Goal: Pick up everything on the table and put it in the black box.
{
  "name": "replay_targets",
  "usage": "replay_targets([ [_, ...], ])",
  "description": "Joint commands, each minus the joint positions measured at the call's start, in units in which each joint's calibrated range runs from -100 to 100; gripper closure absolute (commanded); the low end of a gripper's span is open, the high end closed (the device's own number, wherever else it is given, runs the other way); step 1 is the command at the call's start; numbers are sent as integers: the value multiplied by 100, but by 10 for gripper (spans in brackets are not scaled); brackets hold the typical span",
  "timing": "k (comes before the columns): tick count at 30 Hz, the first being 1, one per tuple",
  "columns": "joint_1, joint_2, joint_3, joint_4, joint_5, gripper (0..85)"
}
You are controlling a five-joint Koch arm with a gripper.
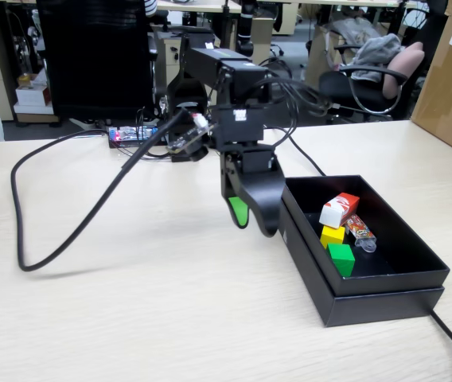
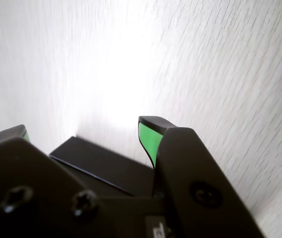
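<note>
In the fixed view the pincer [image 1: 251, 221] hangs tips down above the table [image 1: 130, 302], just left of the black box [image 1: 385, 290]. The wrist view shows its green-lined jaws spread wide, with nothing between them. Right of the pincer, inside the box, lie the red packet [image 1: 339, 210] with its white end, the yellow cube [image 1: 332, 235] under it, then the green cube [image 1: 341, 259] nearest the front wall, each touching the next. The packet's white logo is too small to read.
</note>
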Motion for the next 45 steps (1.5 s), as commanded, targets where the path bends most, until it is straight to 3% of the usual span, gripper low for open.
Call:
replay_targets([
  [1, -103, -613, -132, 647, -112, 415],
  [27, -39, -3298, -4756, 3386, -230, 415],
  [34, -44, -4422, -6478, 4855, -337, 415],
  [45, -54, -5662, -8328, 6168, -376, 414],
])
